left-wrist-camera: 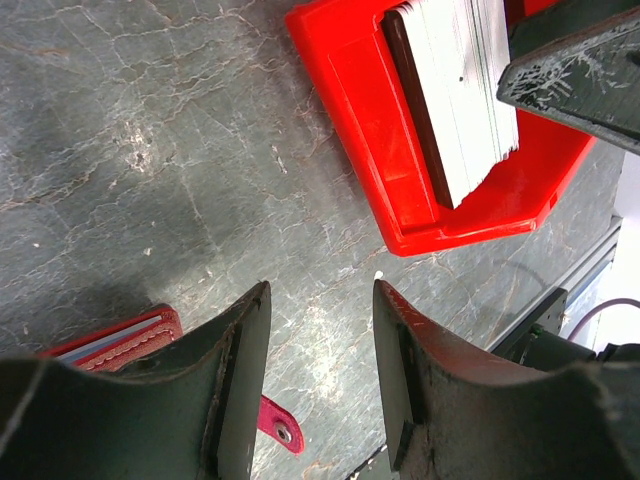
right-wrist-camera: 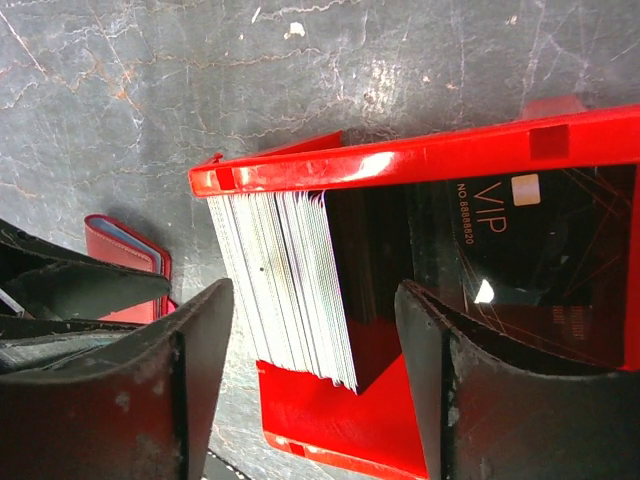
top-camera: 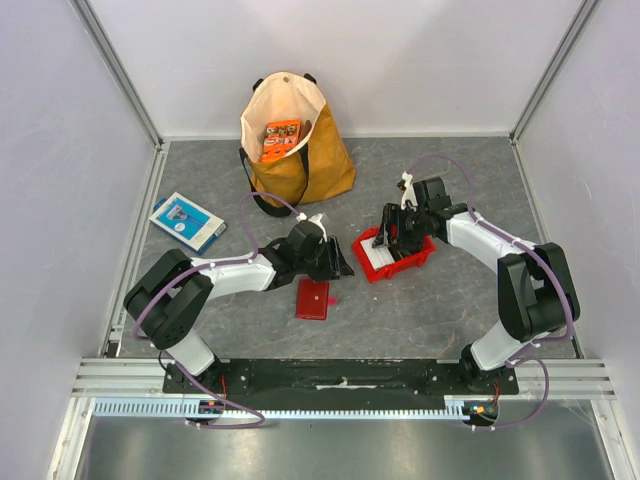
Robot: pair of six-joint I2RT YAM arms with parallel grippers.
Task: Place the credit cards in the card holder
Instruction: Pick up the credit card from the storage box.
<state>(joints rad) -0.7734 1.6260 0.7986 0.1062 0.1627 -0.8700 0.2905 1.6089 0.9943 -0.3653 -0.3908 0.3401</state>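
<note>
At far left one blue-and-white box [top-camera: 187, 221] lies on the surface [top-camera: 450, 310], and behind it stands one tote bag [top-camera: 295, 140] with one orange packet [top-camera: 281, 139] inside. The left end effector [left-wrist-camera: 320, 290] hangs released and empty just above the one card holder [top-camera: 313, 298], which lies flat near the middle. Right of it, one red bin [top-camera: 372, 268] holds the credit cards [right-wrist-camera: 285, 280], a packed stack on edge, too many to count, whitish then dark. The right end effector [right-wrist-camera: 315, 300] is spread either side of the stack, gripping nothing. The cards look light, stiff and slick, so one is probably best pinched across its flat faces at the top edge and peeled off alone.
</note>
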